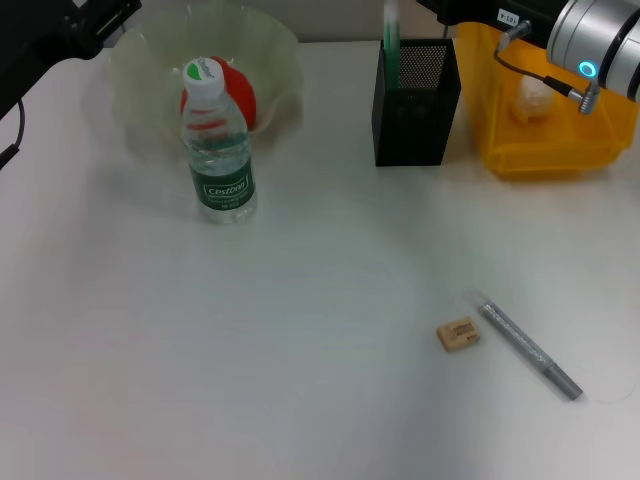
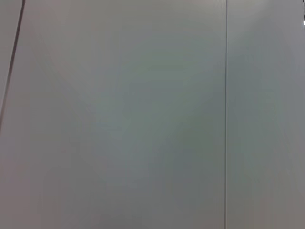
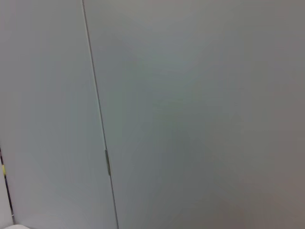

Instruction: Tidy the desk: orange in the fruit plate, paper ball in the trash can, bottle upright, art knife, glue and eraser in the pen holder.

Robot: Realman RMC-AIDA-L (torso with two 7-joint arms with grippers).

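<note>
Orange (image 1: 238, 98) in fruit plate (image 1: 275, 40); paper ball (image 1: 531, 98) in trash can (image 1: 545, 158).

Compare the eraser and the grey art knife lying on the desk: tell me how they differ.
The eraser is a short tan block; the art knife is a long, thin grey stick. The eraser bears faint printing; the art knife looks plain. The eraser lies left of the knife's upper end, apart from it; the art knife runs diagonally toward the desk's near right. Both lie flat on the desk, outside the pen holder.
</note>
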